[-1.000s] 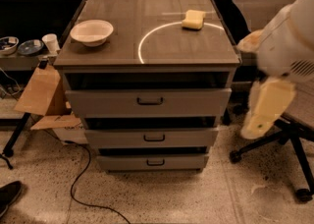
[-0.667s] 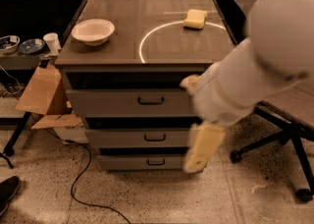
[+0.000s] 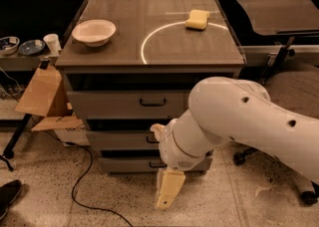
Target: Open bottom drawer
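The grey cabinet (image 3: 149, 37) stands in the middle of the view with three drawer fronts. The bottom drawer (image 3: 124, 164) is the lowest and narrowest front, and it sits flush with the cabinet. Its black bar handle (image 3: 155, 165) is partly hidden behind my arm. My gripper (image 3: 167, 191) is cream-coloured and hangs down in front of the cabinet's lower right. It sits just below and in front of the bottom drawer, near the floor. My bulky white arm (image 3: 239, 121) covers the right half of the middle and bottom fronts.
A white bowl (image 3: 93, 32) and a yellow sponge (image 3: 198, 19) lie on the cabinet top. Cardboard (image 3: 42, 94) leans at the left, and a black cable (image 3: 82, 181) runs over the floor. An office chair (image 3: 294, 96) stands at the right. A shoe (image 3: 7, 196) is at the lower left.
My arm has swung from the right side leftward and down across the cabinet front. The gripper now hangs low by the bottom drawer. The drawers have not moved.
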You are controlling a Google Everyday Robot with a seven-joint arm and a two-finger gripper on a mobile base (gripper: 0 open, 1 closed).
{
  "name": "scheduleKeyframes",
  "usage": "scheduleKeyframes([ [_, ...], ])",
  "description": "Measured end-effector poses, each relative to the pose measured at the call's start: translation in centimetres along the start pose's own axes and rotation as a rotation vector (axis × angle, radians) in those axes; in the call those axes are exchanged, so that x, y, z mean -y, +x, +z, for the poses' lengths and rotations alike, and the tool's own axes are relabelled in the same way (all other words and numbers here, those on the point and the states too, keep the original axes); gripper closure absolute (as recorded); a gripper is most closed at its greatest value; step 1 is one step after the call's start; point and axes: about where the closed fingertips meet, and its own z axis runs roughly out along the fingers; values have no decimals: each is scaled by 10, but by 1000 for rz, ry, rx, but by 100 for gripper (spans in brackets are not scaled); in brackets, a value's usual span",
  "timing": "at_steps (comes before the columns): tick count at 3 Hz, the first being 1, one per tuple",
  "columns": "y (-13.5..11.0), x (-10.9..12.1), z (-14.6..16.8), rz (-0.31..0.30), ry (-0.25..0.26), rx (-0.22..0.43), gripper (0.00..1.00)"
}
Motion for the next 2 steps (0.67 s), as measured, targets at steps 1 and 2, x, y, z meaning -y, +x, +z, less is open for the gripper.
scheduleKeyframes([
  [1,0,0,0,0,0,0,0],
  [2,11,14,20,42,34,-25,0],
])
